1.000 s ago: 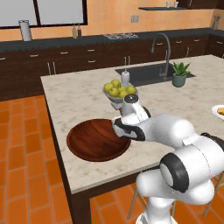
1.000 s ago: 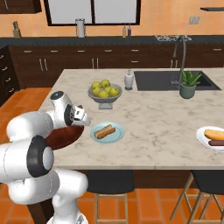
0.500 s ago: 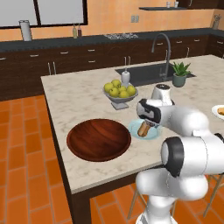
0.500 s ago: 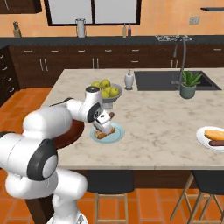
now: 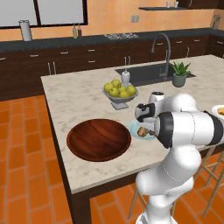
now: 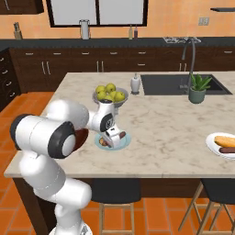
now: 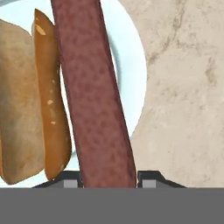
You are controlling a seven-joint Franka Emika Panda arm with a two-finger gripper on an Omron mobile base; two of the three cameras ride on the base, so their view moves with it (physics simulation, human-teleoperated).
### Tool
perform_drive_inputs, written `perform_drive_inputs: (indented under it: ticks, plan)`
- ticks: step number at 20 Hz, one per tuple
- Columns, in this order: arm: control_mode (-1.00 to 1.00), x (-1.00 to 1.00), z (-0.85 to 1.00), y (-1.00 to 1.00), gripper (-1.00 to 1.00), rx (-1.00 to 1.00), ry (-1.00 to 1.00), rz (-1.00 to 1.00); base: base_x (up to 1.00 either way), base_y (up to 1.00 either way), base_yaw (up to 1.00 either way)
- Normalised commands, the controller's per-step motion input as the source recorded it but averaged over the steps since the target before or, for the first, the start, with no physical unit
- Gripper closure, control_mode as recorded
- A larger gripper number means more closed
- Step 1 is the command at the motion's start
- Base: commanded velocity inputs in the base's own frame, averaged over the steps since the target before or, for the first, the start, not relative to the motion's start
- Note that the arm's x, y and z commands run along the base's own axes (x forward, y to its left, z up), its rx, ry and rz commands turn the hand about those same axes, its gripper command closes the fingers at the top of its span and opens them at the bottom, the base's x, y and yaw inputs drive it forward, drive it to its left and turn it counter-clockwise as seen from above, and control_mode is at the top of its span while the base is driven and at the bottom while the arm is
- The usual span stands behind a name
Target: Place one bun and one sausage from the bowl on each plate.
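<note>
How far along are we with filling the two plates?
Done: the white plate at the counter's far end carries a bun and a sausage, and the wooden bowl looks empty. In hand: the pincer is shut on the sausage above the pale blue plate, where a bun already lies. Left: setting the sausage down and letting go.

The wooden bowl (image 5: 99, 140) sits beside the pale blue plate (image 5: 136, 130) holding a bun (image 5: 142, 131).
</note>
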Motion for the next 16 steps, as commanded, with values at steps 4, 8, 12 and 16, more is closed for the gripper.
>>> perform_drive_inputs:
  ticks: [4, 8, 12, 16]
  plan:
    - [-1.0, 0.53, -0.27, 0.04, -1.0, 0.0, 0.0, -0.01, 0.0, 0.0, 0.0]
    - [-1.0, 0.32, -0.2, 0.01, -1.0, 0.0, -0.13, 0.0, 0.0, 0.0, 0.0]
    - [-1.0, 0.01, 0.11, 0.0, -1.0, 0.01, -0.08, 0.0, 0.0, 0.0, 0.0]
    - [-1.0, -0.5, 0.75, -0.15, -1.0, 0.04, -0.36, 0.0, 0.0, 0.0, 0.0]
